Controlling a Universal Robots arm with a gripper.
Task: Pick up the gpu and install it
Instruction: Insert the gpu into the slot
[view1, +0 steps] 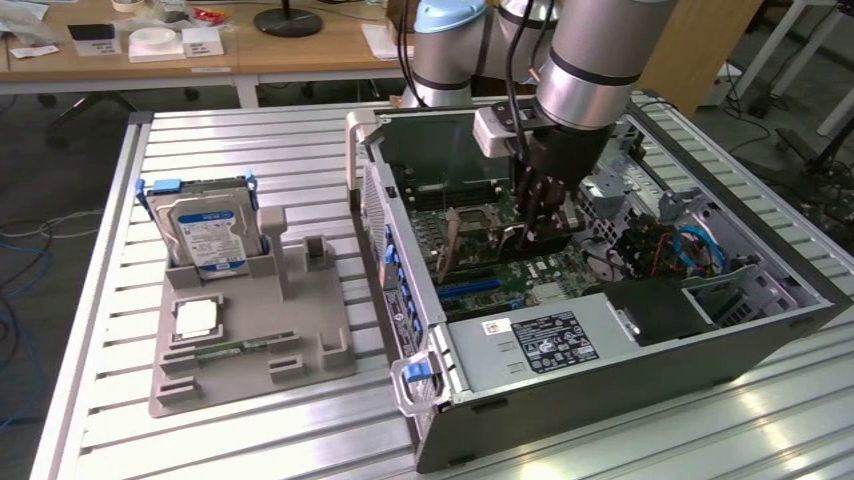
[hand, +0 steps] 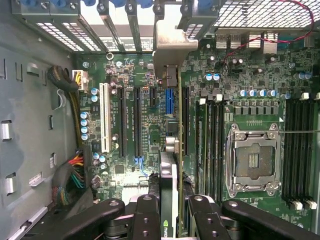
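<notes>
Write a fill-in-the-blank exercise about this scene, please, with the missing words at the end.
1. The gripper is shut on the ____.
2. The hard drive with the blue label stands ____ in the grey holder.
3. That holder sits at the exterior view's ____ of the computer case.
Missing words: gpu; upright; left.

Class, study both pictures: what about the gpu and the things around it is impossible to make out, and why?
- Wrist view: the slot beneath the gpu is covered by the card itself, seen edge-on, so whether it is seated cannot be told.
- Wrist view: the fingers gripping the card are cut off by the picture's edge.
- Exterior view: the gripper hides part of the card.
- Exterior view: the print on the hard drive label is too small to read.
</notes>
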